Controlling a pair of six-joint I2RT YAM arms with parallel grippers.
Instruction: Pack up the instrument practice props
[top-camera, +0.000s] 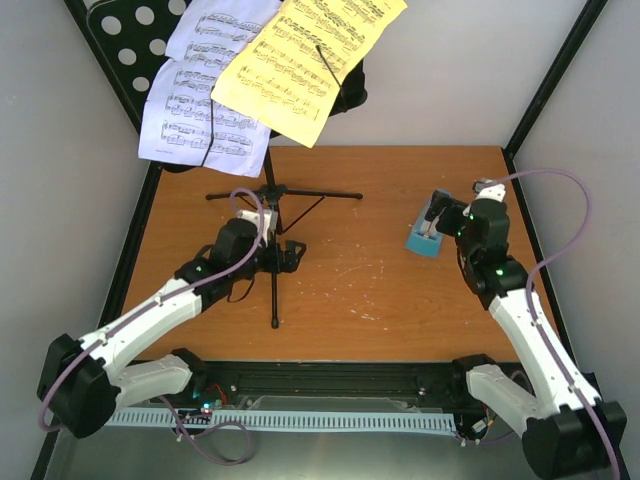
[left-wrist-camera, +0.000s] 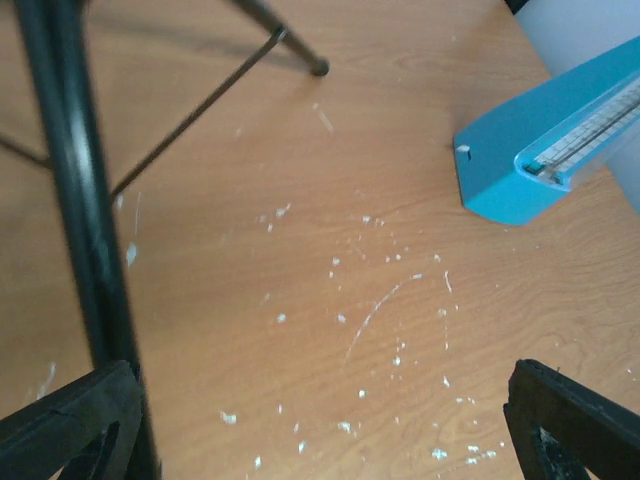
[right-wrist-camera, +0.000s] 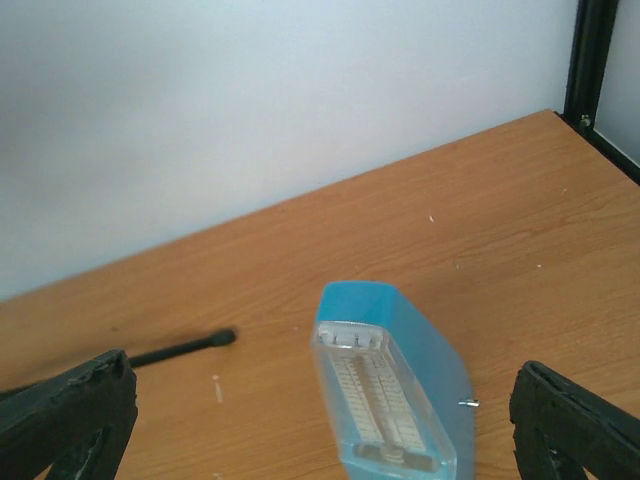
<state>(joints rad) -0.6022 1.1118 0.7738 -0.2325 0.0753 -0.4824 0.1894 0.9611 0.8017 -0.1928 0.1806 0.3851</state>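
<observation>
Your left arm (top-camera: 150, 310) stretches from its base diagonally forward and inward, lying low with the elbow bent. Your left gripper (top-camera: 290, 255) points to the right, jaws spread wide. Your right arm (top-camera: 530, 320) climbs from its base and leans forward and inward, wrist folded over, with your right gripper (top-camera: 435, 215) aimed left and slightly downward, its jaws likewise wide apart.

No word or number reads clearly anywhere; the yellow and white sheet-music pages (top-camera: 300, 60), far beyond the left pincer (top-camera: 290, 255), show printed staves of notes, any headings too small to make out; just ahead of the right pincer (right-wrist-camera: 320, 375), the metronome (right-wrist-camera: 390, 390) shows a ticked scale, its figures blurred.
</observation>
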